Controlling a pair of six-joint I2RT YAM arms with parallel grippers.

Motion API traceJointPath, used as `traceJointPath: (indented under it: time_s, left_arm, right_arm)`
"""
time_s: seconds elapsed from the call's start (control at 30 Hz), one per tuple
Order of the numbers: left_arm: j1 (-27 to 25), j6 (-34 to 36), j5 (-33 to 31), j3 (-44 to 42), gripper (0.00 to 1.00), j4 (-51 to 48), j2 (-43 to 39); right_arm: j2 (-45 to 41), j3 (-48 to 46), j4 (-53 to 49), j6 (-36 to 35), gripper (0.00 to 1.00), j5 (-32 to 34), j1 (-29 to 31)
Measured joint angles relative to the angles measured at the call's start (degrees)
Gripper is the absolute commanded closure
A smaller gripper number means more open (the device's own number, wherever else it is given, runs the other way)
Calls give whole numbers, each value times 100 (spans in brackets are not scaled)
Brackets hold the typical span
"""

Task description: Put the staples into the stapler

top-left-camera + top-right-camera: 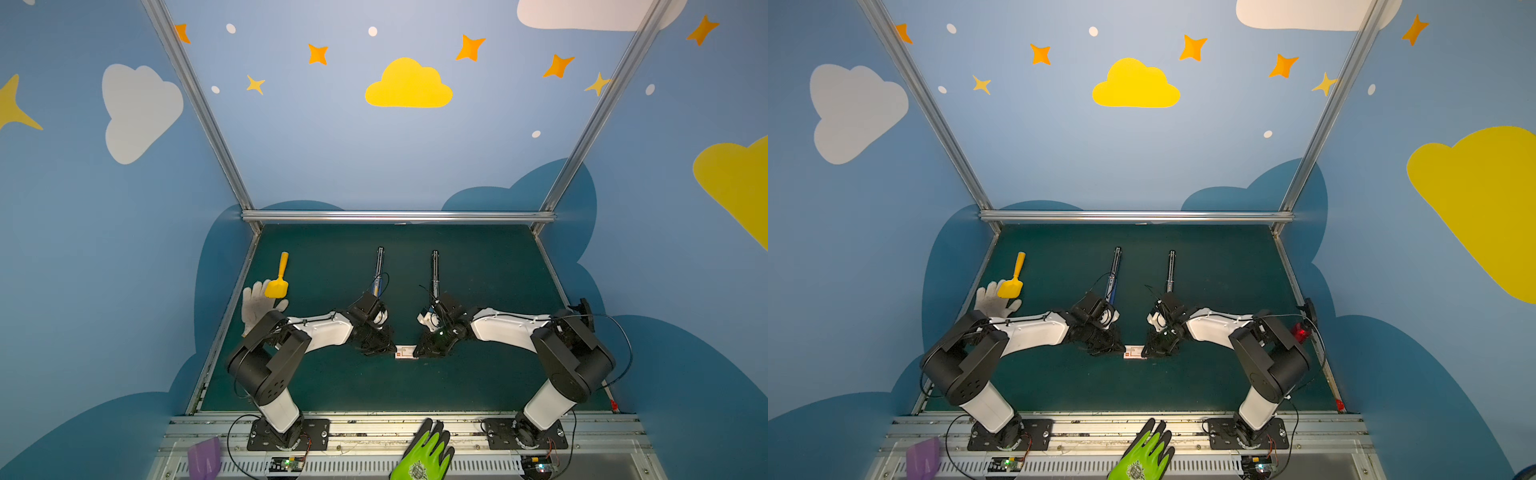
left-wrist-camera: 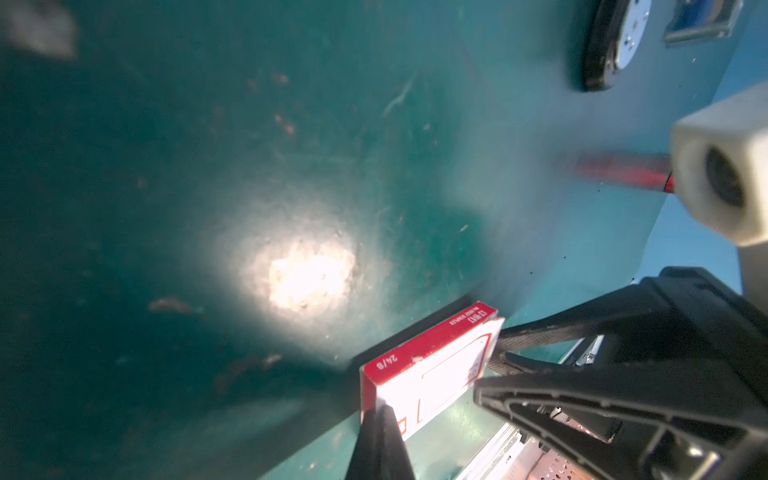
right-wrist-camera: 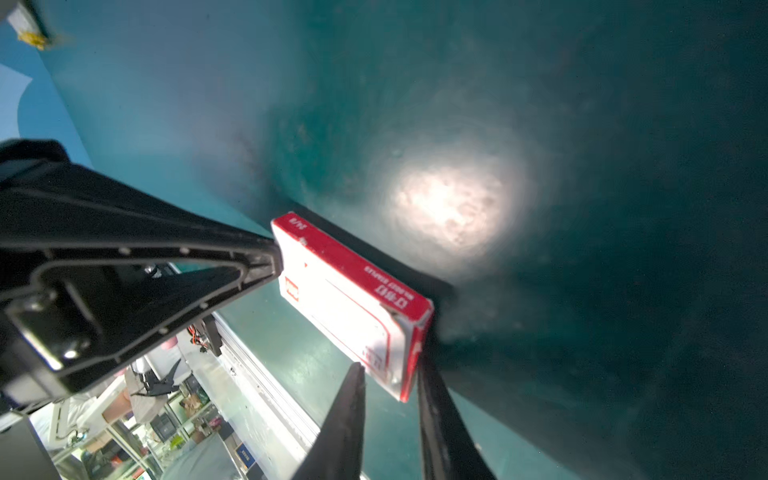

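In both top views the staple box (image 1: pixel 406 352) lies lower-centre on the bench (image 1: pixel 332 386); left claw (image 2: pixel 384 411) closed (tip against one end), right claw (image 3: pixel 390 359) pinching the other; blue stapler (image 1: pixel 377 274) and grey stapler (image 1: pixel 434 270) lie above, mid-frame.

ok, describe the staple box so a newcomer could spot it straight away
On the dark green table, find where the left gripper and right gripper nearly meet. The staple box lies flat between them: small, white with red edges, unlike the two long thin dark staplers farther back.
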Motion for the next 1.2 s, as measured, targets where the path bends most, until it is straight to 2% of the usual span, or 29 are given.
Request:
traceJointPath:
  time_s: [0.27,0.63,0.93,1.2]
  left_arm:
    - [-2,-20,2,-44,88,74,-2]
    - [-2,-11,-2,-46,89,74,-2]
    - [-2,-11,2,-46,91,74,-2]
    - [-2,-11,2,-46,92,74,-2]
  right_arm:
    - [-96,52,-308,-4,79,404,-2]
    - [37,378,-800,-22,89,1019,46]
    - [-109,332,-763,109,74,929,-48]
    - [-197,299,-522,151,74,728,-26]
